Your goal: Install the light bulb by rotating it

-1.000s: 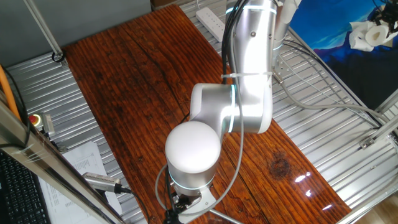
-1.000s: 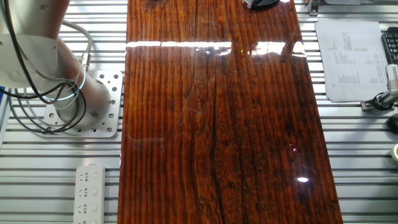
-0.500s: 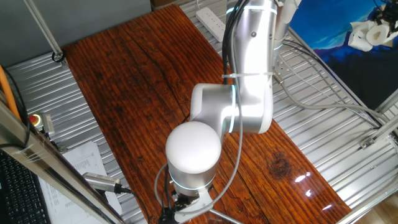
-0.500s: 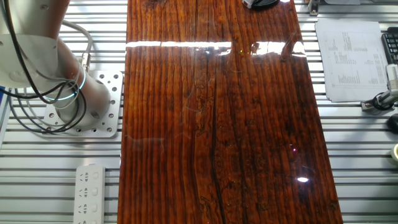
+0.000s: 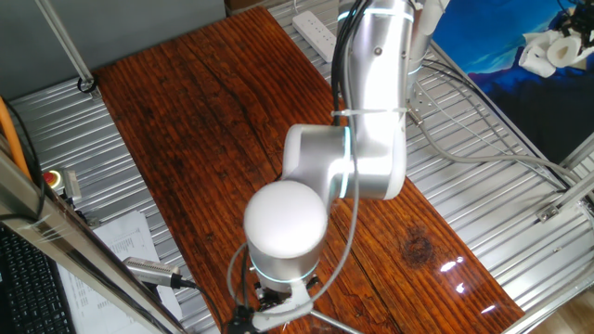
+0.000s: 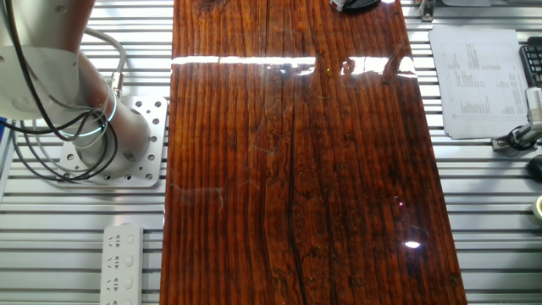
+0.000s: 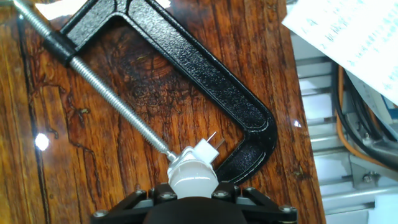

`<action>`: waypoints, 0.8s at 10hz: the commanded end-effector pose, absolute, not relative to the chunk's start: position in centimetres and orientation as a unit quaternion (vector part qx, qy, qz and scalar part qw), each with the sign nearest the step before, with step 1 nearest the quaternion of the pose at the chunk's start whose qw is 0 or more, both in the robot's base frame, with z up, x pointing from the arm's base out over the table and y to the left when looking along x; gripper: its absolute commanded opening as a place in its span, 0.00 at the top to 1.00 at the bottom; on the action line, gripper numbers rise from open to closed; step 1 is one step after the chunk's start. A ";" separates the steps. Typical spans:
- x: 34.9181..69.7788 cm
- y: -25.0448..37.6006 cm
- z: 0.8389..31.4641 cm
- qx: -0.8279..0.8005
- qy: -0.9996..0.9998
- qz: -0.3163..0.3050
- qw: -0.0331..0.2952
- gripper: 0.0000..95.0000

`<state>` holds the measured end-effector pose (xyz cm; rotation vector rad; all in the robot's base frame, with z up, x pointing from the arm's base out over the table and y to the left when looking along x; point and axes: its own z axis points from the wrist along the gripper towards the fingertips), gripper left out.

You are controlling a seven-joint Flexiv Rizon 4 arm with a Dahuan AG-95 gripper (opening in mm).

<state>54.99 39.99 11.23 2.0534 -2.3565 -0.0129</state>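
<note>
In the hand view, a threaded screw [image 7: 112, 93] runs from the upper left corner down toward the bottom centre. It belongs to a black C-clamp [image 7: 186, 68] lying flat on the wooden table [image 7: 74, 168]. The screw tip ends right against a small white fitting with two metal prongs [image 7: 214, 140]. The clamp's curved frame closes round the fitting's far side at lower right. My reading is that the clamp pins this fitting so it cannot turn while something is twisted into it (a hand would otherwise have to hold it).

The light bulb [image 7: 193, 180] sits at the bottom centre of this view, just above the dark housing of the gripper [image 7: 191, 199]. Its rounded dome faces the camera and its narrower end points away, up and slightly right, into the fitting. Its long axis therefore lies roughly along the fingers, which suits a rotation about the wrist.

The fingers themselves are hidden behind the housing and the dome, so I cannot tell whether they pinch the bulb or stand apart.

Printed paper [image 7: 354, 31] lies off the table at upper right.
</note>
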 end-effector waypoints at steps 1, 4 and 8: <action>54.9 40.0 11.5 0.666 -0.745 -0.036 -0.004 0.80; 54.9 40.0 11.5 0.673 -0.739 -0.022 -0.005 0.60; 55.0 40.2 11.6 0.672 -0.741 -0.005 0.001 0.00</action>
